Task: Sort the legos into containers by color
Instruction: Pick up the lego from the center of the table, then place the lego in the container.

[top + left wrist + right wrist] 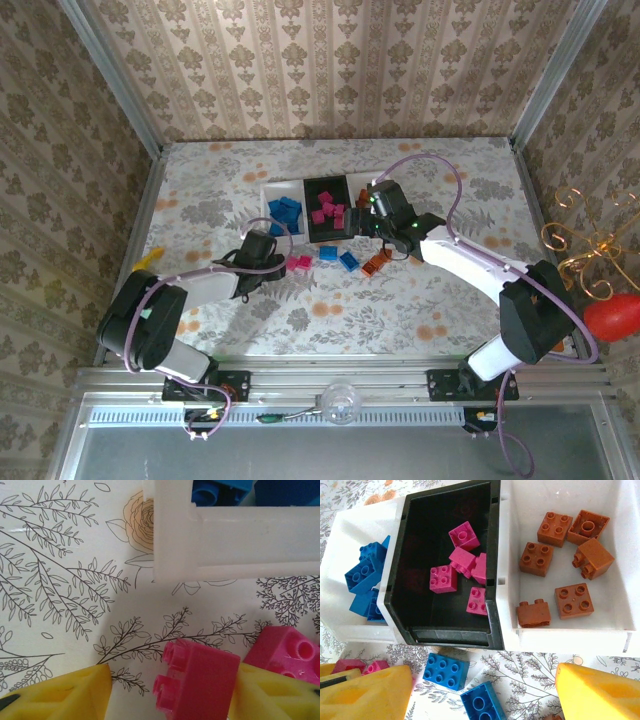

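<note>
Left gripper (170,692) is mid-pick, jaws wide around a pink lego (200,680) on the tabletop (60,580) beside the white container (225,545) (not clamped yet). Next, I'd guess: close, lift, carry to the black container (445,636). Right gripper (484,687) hovers over loose blue legos (446,671), jaws wide too.

Trays: three, joined in row. Two white trays (620,580), one black tray (415,540) between them.

Pink bricks (442,578): five in black tray, two more loose on table (400,310). Seven in all.

Brown bricks (535,558): six in right-hand white tray.

Blue bricks (362,572): two loose on table in front of trays. In left-hand white tray, maybe five or more; heaped and half cut off by tray wall, hard to count from here.

Robot arms (200,285): two.
</note>
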Tool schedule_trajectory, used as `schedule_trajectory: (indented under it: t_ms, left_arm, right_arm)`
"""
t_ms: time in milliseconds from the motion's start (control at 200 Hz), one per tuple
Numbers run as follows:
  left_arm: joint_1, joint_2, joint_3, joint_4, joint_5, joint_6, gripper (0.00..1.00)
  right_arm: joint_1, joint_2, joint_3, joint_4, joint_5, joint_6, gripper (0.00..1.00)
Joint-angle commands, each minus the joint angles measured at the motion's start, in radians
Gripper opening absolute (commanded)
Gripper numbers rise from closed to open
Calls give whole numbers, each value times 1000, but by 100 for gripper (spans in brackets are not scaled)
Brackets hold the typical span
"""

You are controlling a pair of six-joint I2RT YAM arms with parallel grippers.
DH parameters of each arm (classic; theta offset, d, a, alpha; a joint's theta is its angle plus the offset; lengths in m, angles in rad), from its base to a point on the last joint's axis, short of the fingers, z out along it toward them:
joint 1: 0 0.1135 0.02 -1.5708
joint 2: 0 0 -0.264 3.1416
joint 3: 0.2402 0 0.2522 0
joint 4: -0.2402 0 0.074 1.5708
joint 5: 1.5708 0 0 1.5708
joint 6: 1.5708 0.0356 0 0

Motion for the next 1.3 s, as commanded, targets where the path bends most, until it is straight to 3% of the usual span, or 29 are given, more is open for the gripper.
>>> schedule_trajectory:
  t_ms: [0,170,355,525,660,860,1040,1295]
  left_arm:
    - [4,36,18,70,2,43,59]
    - [3,41,14,88,10,55,39]
    - [-6,-13,-10,58,13,48,24]
    - [-61,-161,-6,-49,-4,34,20]
    - [-115,-202,110,-130,27,42,20]
    - [-146,29,429,-146,134,88,22]
    - [-130,292,720,-180,154,118,23]
    - [-95,530,998,-265,164,121,36]
  right_arm:
    - [1,-6,-9,2,4,1,77]
    - [0,-9,-17,4,7,1,77]
    - [1,-6,-19,6,3,4,77]
    - [1,-19,-37,12,5,9,77]
    - [1,-53,-83,24,15,22,77]
    - [2,-111,-175,27,24,41,77]
    - [5,-190,-255,5,12,44,77]
    - [39,-237,-313,2,-49,1,77]
